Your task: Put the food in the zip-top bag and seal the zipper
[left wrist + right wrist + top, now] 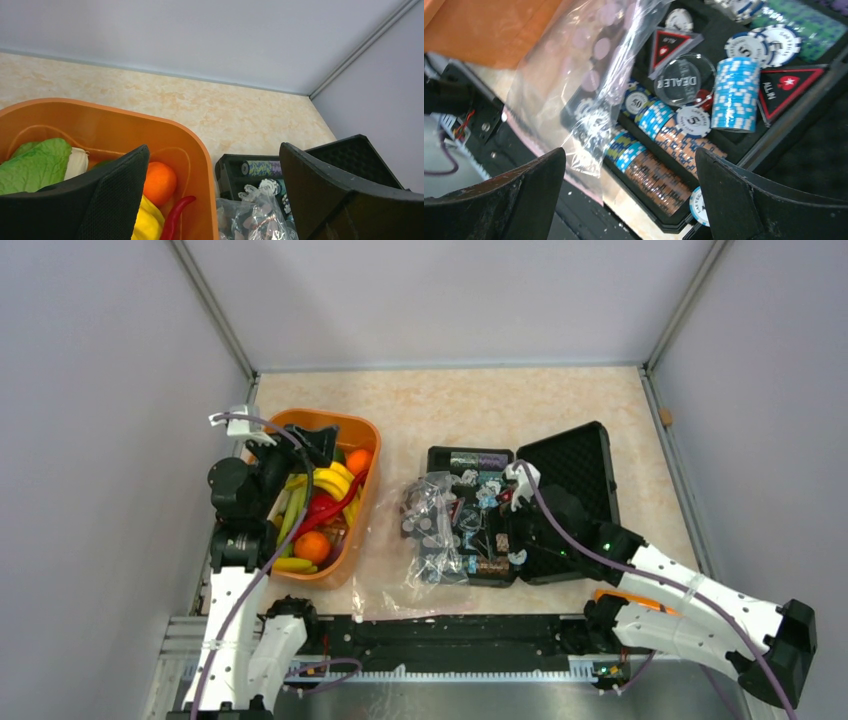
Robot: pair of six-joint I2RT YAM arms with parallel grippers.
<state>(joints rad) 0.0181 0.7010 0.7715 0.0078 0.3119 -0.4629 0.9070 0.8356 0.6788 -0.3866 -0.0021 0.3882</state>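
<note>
Two pincers [214, 150] [629, 152] gape; tub [330, 417] holds two oranges [359, 461] [312, 546], one chilli [325, 508].

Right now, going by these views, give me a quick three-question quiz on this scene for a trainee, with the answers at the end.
1. True or false: the left gripper is open above the orange tub.
2. Where does the zip-top bag lie? A) inside the tub B) partly over the poker chip case C) on the case's open lid
3. Fill in: the clear disc in the case reads ____.
Key: 1 true; 2 B; 3 DEALER.
</note>
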